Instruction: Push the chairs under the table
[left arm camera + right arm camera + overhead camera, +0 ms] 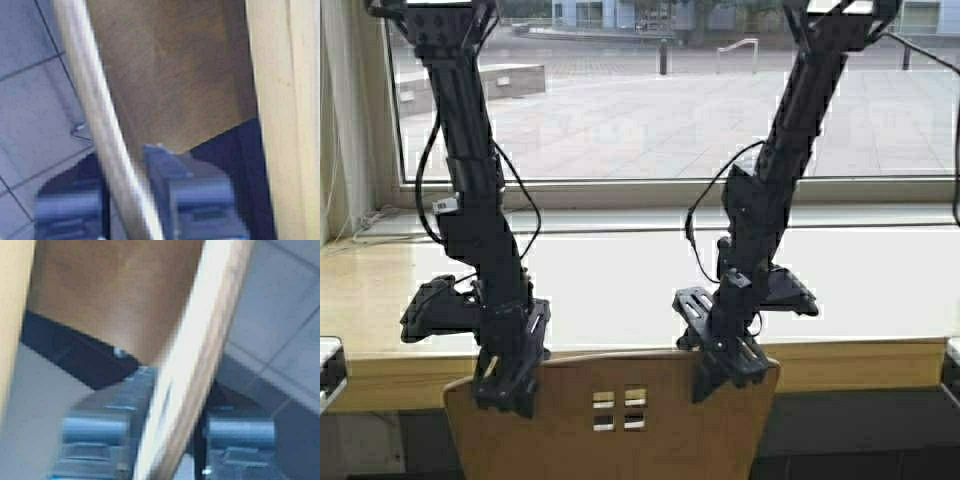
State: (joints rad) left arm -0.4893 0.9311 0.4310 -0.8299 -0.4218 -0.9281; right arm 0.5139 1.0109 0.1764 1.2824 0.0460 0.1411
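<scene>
One chair [610, 420] stands right in front of the table [620, 285], its curved backrest with four small square holes rising to about the level of the table's light wood front edge. Both arms reach down to the top rim of that backrest. The left gripper [505, 385] sits over the rim near its left corner, and the right gripper [725, 365] over the rim near its right corner.

In each wrist view the pale edge of the backrest runs between two fingers – one finger [200, 200] on the seat side for the left, one finger [240, 432] on the outer side for the right – so each claw straddles the rim, though the blur leaves it uncertain whether they are clenched onto the wood or in contact with it at all.

Behind the table is a wide window [650, 110] looking onto a paved yard
</scene>
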